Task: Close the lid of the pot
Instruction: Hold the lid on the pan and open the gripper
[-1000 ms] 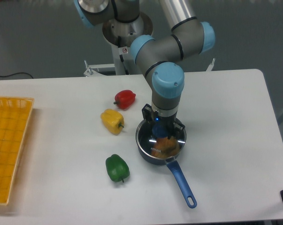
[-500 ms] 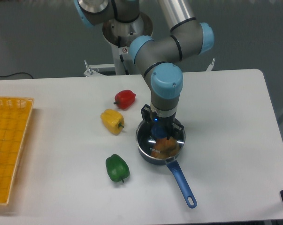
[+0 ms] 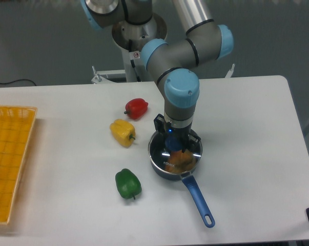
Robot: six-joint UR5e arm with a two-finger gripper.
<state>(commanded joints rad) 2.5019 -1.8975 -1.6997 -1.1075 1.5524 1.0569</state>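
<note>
The dark pot stands on the white table right of centre, its long blue handle pointing toward the front right. The clear glass lid lies over the pot's mouth, and something orange shows through it. My gripper points straight down over the pot's middle, its fingers closed around the lid's blue knob. The arm's wrist hides the back part of the lid and the pot's rim.
A red pepper, a yellow pepper and a green pepper lie left of the pot. A yellow basket sits at the table's left edge. The robot base stands behind the table.
The gripper and the lid shifted slightly left over the pot a second ago. They have stayed still in the last half second.
</note>
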